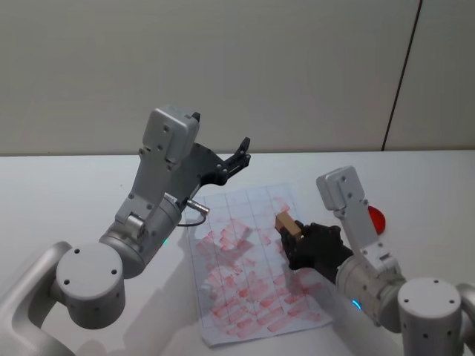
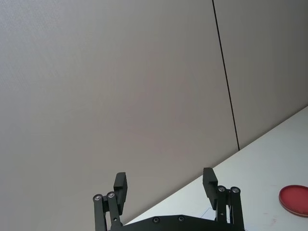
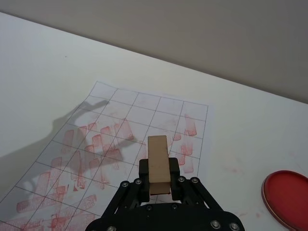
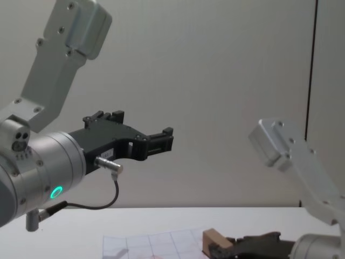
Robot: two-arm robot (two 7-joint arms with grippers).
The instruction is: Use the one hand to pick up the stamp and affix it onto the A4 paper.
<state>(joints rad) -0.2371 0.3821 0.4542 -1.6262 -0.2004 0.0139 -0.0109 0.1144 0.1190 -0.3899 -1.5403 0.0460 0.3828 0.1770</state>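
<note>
Over the paper's (image 1: 237, 282) right half, the right tool (image 1: 292, 236) pinches the stamp (image 1: 286, 222) low, its free end towards the grid, likely poised to print, while the left tool (image 1: 242, 150) hangs spread, idle, raised clear of the desk (image 1: 74, 194)

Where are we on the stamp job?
Done: pickup. The right pincer is shut on the stamp. In hand: the stamp hangs over the right part of the A4 paper, which bears many red prints; I cannot tell if it touches the sheet. Left to do: press down and lift off. The left pincer is open and raised, idle. A red ink pad lies right of the sheet.
</note>
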